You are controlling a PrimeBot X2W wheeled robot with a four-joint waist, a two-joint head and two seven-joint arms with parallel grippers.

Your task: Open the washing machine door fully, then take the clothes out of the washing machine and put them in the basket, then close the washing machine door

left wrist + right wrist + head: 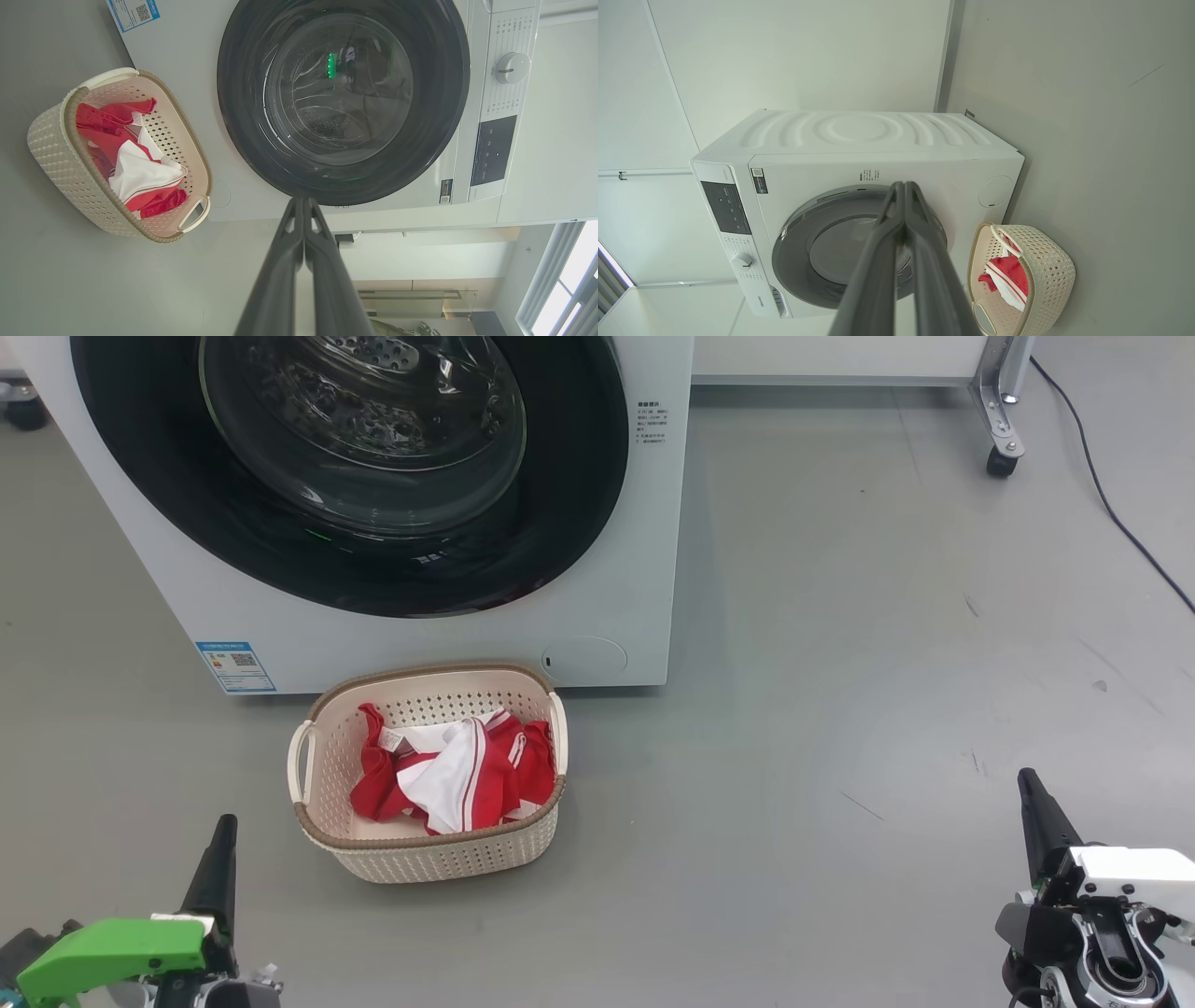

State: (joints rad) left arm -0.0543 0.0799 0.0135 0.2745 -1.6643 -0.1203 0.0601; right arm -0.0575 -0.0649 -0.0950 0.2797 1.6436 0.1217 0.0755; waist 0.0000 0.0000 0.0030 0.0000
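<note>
- Grey smooth floor (840, 709) fills most of the head view, with the big white front-loading washing machine (653, 569) at the upper left.
- Its round door with a glossy black rim and clear glass bowl (579, 476) looks flush with the front. I cannot tell whether the latch caught, and an unlatched door could swing out.
- Soft red and white clothes (448, 775) lie inside the small cream perforated basket (429, 863), lower centre-left, just in front of the machine.
- Left gripper (227, 821), lower left, and right gripper (1027, 777), lower right, are both pinched together and hold nothing.
- Likely risks: rolling forward could nudge the light basket, and the dark cable (1107, 506) at upper right could snag a wheel.
</note>
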